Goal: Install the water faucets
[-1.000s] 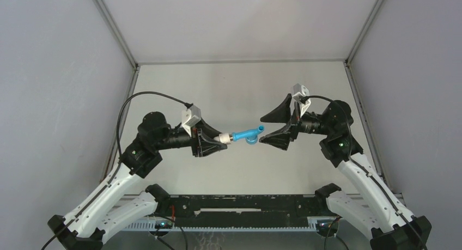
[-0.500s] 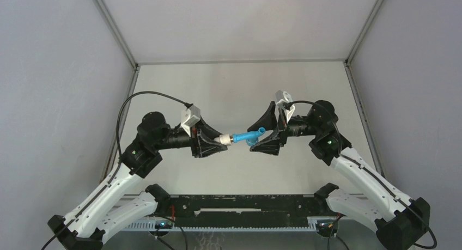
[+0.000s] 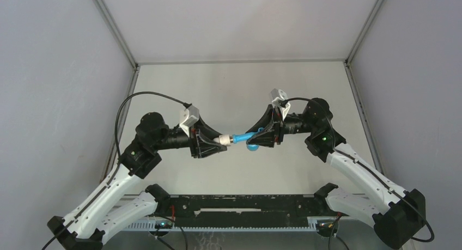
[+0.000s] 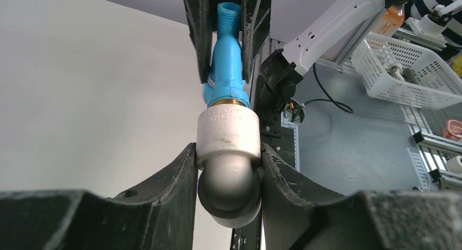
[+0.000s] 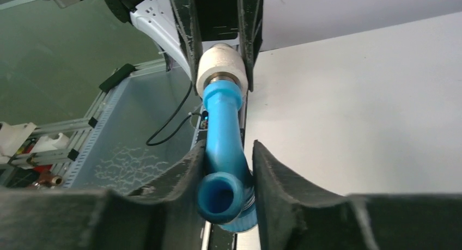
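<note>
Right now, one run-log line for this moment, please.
left gripper: shut on white fitting | right gripper: shut on blue faucet | parts: joined end to end

A white mesh basket [image 4: 406, 70] sits off the pale table [image 3: 229, 86] — grey walls [image 3: 54, 70] flank the table.

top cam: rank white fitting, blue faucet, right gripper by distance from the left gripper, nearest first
1. white fitting: clamped between the fingers of the left gripper.
2. blue faucet: sticks out of the fitting toward the right, at mid-table.
3. right gripper: farthest, closed on the faucet's far end, right of centre.
</note>
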Tool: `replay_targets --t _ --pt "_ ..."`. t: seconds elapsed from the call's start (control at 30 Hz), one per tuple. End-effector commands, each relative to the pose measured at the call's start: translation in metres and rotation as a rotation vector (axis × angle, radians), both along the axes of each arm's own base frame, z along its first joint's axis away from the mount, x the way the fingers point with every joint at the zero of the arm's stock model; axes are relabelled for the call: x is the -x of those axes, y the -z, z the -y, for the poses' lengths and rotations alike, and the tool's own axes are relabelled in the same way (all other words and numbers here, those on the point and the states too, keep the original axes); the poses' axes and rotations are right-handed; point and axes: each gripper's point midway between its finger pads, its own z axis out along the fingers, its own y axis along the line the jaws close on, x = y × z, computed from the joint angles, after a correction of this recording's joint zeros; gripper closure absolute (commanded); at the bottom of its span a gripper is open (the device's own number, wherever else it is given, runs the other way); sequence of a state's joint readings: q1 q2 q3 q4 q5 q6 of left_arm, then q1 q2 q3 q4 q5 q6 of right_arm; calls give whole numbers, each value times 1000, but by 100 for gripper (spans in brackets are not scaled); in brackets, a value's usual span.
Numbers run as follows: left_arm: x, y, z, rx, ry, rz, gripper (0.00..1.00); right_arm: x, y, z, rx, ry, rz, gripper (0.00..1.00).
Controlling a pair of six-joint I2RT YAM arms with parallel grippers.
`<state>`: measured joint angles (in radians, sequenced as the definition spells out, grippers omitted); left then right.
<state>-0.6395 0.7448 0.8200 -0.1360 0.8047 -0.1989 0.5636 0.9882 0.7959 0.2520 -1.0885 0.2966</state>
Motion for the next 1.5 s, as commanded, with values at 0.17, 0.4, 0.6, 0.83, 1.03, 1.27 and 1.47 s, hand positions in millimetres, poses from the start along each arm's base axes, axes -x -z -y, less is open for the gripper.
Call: replay_targets --t 0.17,0.4,0.6,0.83,1.03,1.27,1.47 --pt "4 -37 -3 92 4 100 100 13 -14 -3 -34 -80 25 98" --pt "-15 -19 -10 27 -102 203 100 9 -36 0 -39 -23 -277 100" --pt "-24 9 -1 -125 -96 278 100 2 -49 -2 57 -33 -574 100" --pt "-48 48 2 -418 -201 495 100 -45 -25 -5 130 27 -1053 100" --pt "-90 77 -7 -699 -434 783 100 -71 -7 -12 117 136 -1221 100" --pt "-118 93 -12 -857 -620 1115 100 -87 8 -17 80 189 -1347 100" --pt "-123 82 -2 -768 -705 1034 92 -94 16 -16 69 240 -1359 100"
